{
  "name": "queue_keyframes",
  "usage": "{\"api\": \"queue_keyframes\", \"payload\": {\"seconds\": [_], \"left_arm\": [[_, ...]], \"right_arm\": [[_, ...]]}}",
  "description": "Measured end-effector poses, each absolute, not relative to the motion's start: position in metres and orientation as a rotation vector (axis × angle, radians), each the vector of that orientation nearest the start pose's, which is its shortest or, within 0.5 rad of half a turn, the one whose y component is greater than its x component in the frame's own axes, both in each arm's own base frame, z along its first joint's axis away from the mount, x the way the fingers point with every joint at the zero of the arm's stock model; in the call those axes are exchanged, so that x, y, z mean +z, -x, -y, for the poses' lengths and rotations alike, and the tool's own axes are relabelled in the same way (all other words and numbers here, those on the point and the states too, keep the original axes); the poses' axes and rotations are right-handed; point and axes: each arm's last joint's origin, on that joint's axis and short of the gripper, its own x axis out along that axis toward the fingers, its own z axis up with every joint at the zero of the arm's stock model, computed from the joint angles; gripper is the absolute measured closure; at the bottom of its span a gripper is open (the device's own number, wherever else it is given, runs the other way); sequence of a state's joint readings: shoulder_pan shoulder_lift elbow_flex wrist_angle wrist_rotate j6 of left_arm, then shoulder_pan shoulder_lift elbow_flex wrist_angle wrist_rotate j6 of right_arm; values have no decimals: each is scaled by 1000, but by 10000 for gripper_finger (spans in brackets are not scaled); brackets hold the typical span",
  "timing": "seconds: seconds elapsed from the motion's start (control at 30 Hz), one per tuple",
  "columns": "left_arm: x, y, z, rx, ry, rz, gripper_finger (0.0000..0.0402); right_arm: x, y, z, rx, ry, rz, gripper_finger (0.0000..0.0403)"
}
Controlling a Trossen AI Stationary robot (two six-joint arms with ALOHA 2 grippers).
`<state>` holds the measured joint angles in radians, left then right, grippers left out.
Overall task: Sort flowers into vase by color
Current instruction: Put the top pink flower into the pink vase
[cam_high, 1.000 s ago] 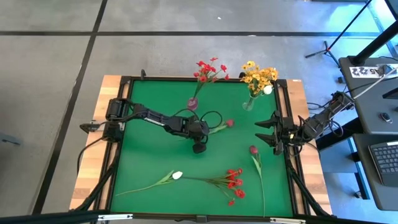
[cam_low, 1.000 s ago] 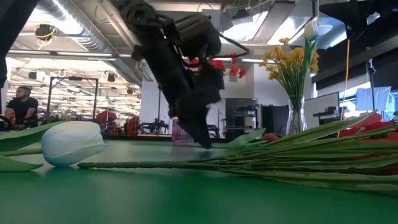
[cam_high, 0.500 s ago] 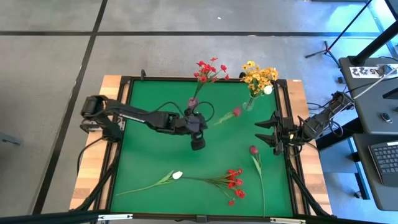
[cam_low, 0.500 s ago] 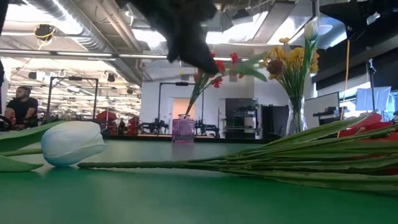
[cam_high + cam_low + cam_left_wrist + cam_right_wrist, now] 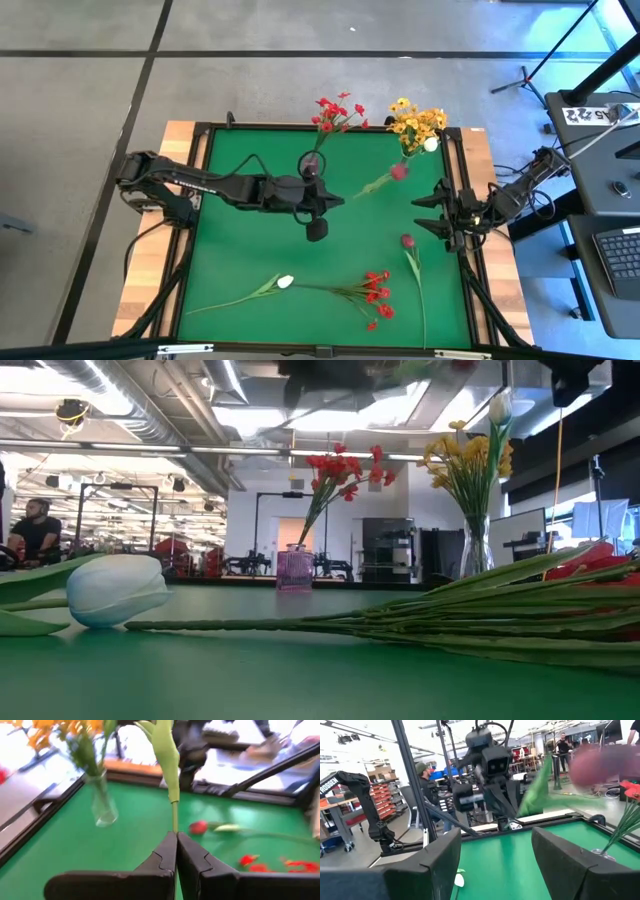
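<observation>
My left gripper [image 5: 343, 200] hangs above the middle of the green table [image 5: 240, 250], shut on a dark pink-red tulip. Its blossom [image 5: 399, 171] is in the air close to the clear vase [image 5: 402, 163], which holds yellow-orange sprays [image 5: 415, 122] and a white tulip [image 5: 430, 144]. A pink vase [image 5: 310, 166] holds red sprays [image 5: 335, 112]. Flat on the table lie a white tulip [image 5: 285, 282], a red spray [image 5: 375, 295] and another dark tulip [image 5: 407, 241]. My right gripper [image 5: 432, 212] waits open at the right edge. My left gripper pinches the tulip's green stem [image 5: 174, 822] near its lower end between its two fingers [image 5: 192, 855]. The stem runs on from the fingertips roughly in line with them, toward the table's far right. The tulip is lifted clear of the table, leaf [image 5: 167, 750] and blossom ahead of the gripper.
Both vases stand along the far edge, a short way apart. A raised black frame [image 5: 470, 200] borders the table. In the low view the lying stems [image 5: 450, 615] and white tulip [image 5: 115, 590] fill the near part. A person [image 5: 35, 525] shows in the room beyond.
My left gripper has risen from the table and tipped up toward level, moving toward the far right and the clear vase. The dark tulip, which lay on the table a second ago, is now lifted clear, its blossom carried toward that vase. The fingers stayed shut.
</observation>
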<state>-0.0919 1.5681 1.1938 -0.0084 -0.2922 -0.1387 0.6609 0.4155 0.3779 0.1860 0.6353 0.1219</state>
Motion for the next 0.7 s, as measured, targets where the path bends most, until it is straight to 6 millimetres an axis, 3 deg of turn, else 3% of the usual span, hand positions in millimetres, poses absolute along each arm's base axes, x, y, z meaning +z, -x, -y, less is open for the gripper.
{"api": "queue_keyframes", "payload": {"seconds": [0.3, 0.7], "left_arm": [[304, -361, 21, 26, 117, -117, 401], [309, -361, 27, -40, 119, -53, 401]], "right_arm": [[270, -112, -64, 3, -187, 93, 162], [276, -143, -74, -74, -126, 218, 162]]}}
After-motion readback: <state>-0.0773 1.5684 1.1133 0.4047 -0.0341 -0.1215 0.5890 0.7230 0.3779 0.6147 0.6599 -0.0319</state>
